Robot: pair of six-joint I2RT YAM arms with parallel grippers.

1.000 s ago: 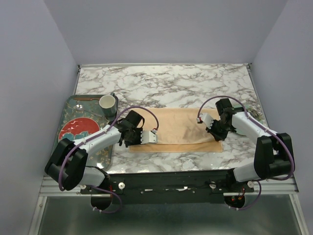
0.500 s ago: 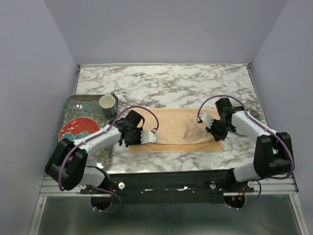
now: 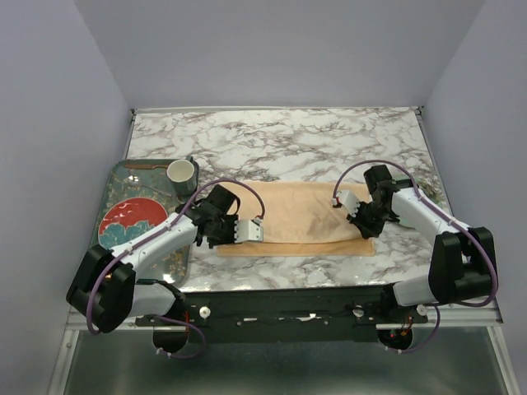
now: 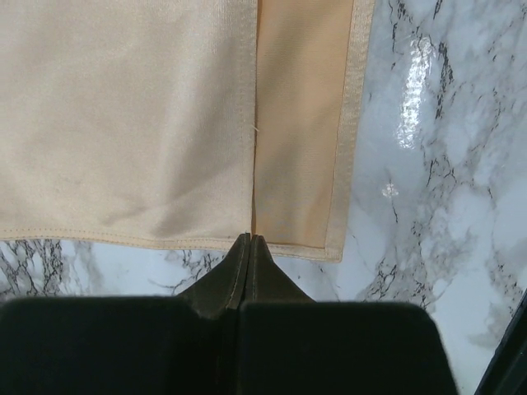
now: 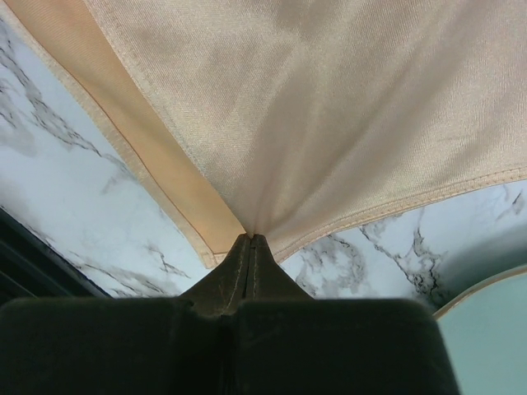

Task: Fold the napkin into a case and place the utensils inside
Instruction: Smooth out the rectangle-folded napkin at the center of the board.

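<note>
The napkin [image 3: 300,218] lies on the counter [image 3: 272,144] in the lower middle of the top view, a wide peach-orange rectangle with its long side running across the frame. It is a thin, soft cloth with a faint satin sheen and a narrow stitched hem. It is folded: an upper layer covers most of it, and a flat strip of the lower layer shows along the bottom edge. In the left wrist view that strip is a deeper, matte orange band to the right of the paler, finely woven upper layer.

The left gripper [image 3: 254,230] sits at the napkin's left end, its dark jaws pressed together on the hem where the upper layer's edge meets the strip. The cloth there lies flat. The right gripper [image 3: 361,222] is at the right end, jaws pinching the upper layer, which rises to the tips in soft radiating creases.

The counter is glossy white marble with grey veins. At the left of the top view a grey-green patterned tray [image 3: 123,177] holds a pale cup [image 3: 181,173] and a round red plate [image 3: 128,220].
</note>
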